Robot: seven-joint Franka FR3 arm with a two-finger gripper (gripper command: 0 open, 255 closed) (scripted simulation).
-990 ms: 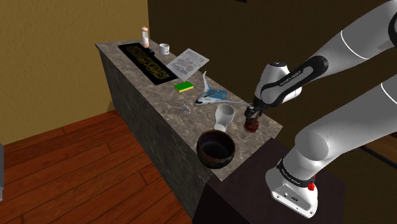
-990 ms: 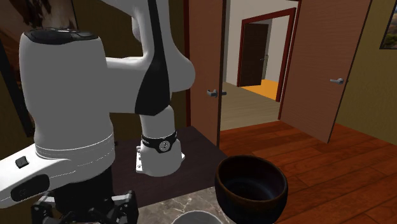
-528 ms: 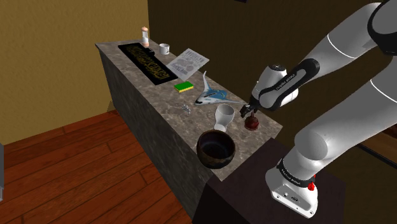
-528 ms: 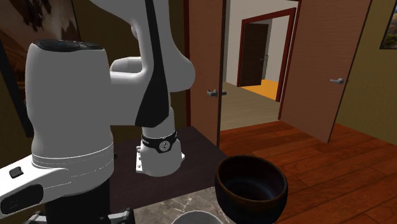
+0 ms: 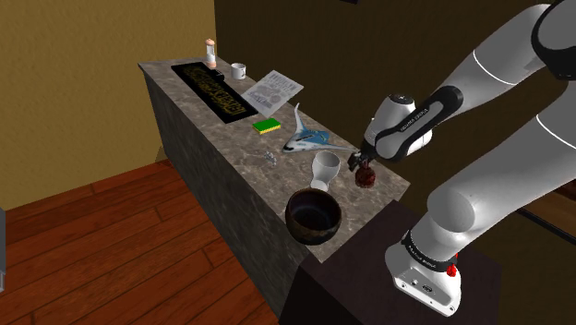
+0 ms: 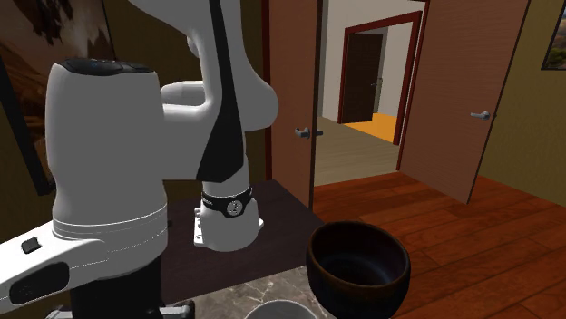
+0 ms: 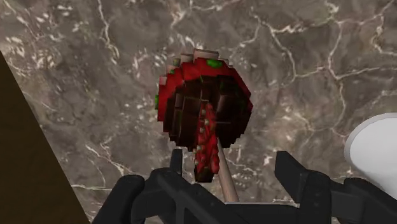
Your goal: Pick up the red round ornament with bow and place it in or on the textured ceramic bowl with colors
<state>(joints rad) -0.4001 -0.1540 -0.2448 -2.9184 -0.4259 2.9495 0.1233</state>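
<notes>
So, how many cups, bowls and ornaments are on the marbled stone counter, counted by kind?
Cups: 2 (small white mug, white footed cup)
Bowls: 1 (dark round bowl)
Ornaments: 1 (red round ornament with a bow)
Total: 4

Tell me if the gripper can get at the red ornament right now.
Probably yes: the ornament lies on the counter just ahead of the open gripper, nothing between; the white cup stands apart.
</notes>
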